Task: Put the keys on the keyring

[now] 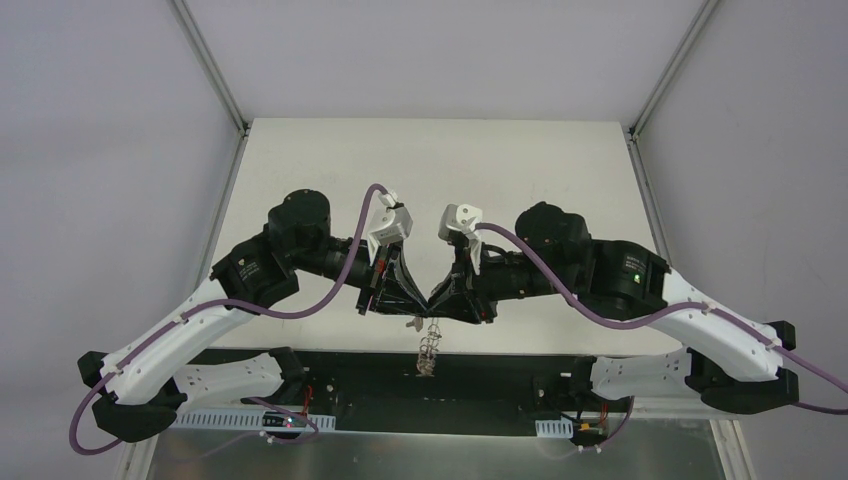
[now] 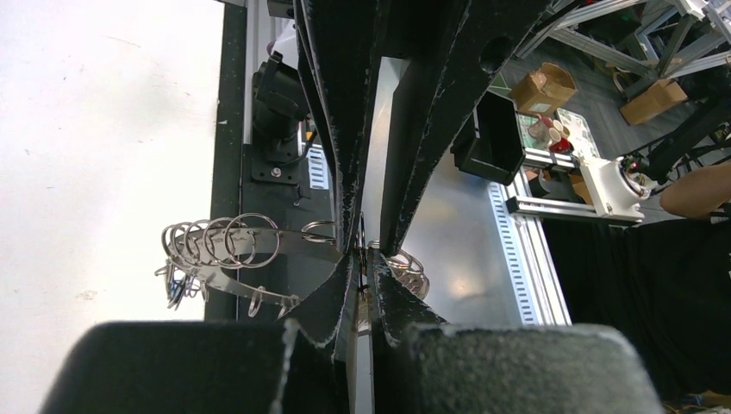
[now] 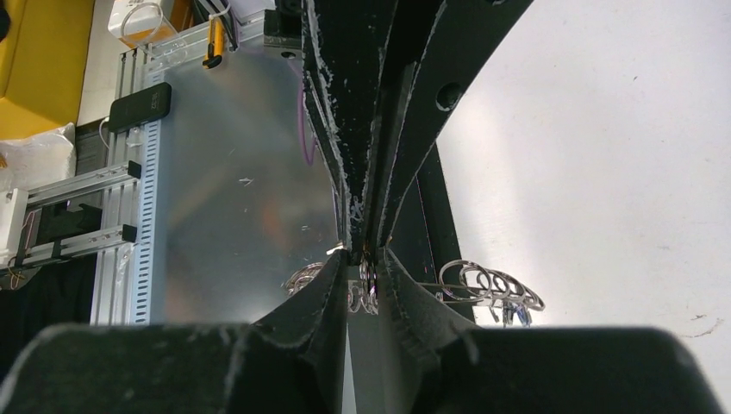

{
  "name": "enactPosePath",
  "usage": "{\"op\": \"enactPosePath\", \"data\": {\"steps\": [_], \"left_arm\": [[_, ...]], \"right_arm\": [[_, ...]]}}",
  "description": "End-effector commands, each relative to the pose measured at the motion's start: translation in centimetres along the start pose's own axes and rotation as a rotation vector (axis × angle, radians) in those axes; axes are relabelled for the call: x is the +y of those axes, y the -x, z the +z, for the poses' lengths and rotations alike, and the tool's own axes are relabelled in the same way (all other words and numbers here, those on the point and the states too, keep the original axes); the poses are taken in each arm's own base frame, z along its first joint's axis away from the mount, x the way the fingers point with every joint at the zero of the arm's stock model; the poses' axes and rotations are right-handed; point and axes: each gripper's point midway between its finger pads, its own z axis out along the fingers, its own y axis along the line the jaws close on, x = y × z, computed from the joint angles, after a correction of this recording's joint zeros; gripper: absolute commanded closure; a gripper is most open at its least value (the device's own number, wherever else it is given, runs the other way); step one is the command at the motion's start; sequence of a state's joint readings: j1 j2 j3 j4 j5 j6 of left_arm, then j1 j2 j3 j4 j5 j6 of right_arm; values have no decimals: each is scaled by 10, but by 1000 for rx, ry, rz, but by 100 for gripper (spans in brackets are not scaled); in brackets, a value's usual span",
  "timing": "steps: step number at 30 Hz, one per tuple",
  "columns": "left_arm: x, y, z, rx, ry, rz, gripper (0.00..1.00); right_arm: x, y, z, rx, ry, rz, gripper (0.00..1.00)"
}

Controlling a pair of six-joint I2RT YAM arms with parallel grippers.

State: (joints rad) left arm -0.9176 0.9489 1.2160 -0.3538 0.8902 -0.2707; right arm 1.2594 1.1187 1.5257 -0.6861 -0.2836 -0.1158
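Both grippers meet tip to tip above the table's near edge. The keyring point(image 1: 429, 345), a silvery wire band fringed with small loops, hangs below them. My left gripper point(image 2: 364, 257) is shut on the keyring point(image 2: 226, 241), whose loops fan out on both sides of the fingers. My right gripper point(image 3: 366, 254) has its jaws a narrow gap apart, with a few small loops inside; I cannot see whether the pads press on them. More of the keyring point(image 3: 491, 283) shows to the right. A small blue key point(image 3: 521, 316) hangs among the far loops, also visible as the blue key point(image 2: 175, 291) in the left wrist view.
The white table point(image 1: 430, 170) stretches away behind the arms. Under the grippers run a black strip point(image 1: 500, 365) and a shiny metal plate point(image 3: 233, 198) with slotted rails point(image 2: 517, 250). Cardboard boxes point(image 2: 543, 86) lie off the table.
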Motion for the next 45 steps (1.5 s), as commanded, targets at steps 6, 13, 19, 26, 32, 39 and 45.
{"op": "enactPosePath", "data": {"steps": [6, 13, 19, 26, 32, 39, 45], "left_arm": [[-21, 14, -6, -37, -66, 86, 100], [-21, 15, -5, -38, -66, 89, 100], [-24, 18, -6, -39, -80, 99, 100], [-34, 31, -18, -107, -52, 186, 70], [-39, 42, -26, -189, -31, 267, 65], [-35, 50, -21, -236, -41, 297, 62], [-29, 50, -12, -227, -55, 271, 61]], "right_arm": [[9, 8, -5, -36, 51, -14, 91], [13, 5, -6, -34, 79, -25, 100], [10, 15, -10, -121, 53, -50, 100], [5, 25, -21, -226, -14, -97, 100], [7, 34, -31, -322, -41, -153, 100], [14, 48, -42, -425, -23, -188, 100], [18, 50, -45, -443, -12, -204, 100]]}}
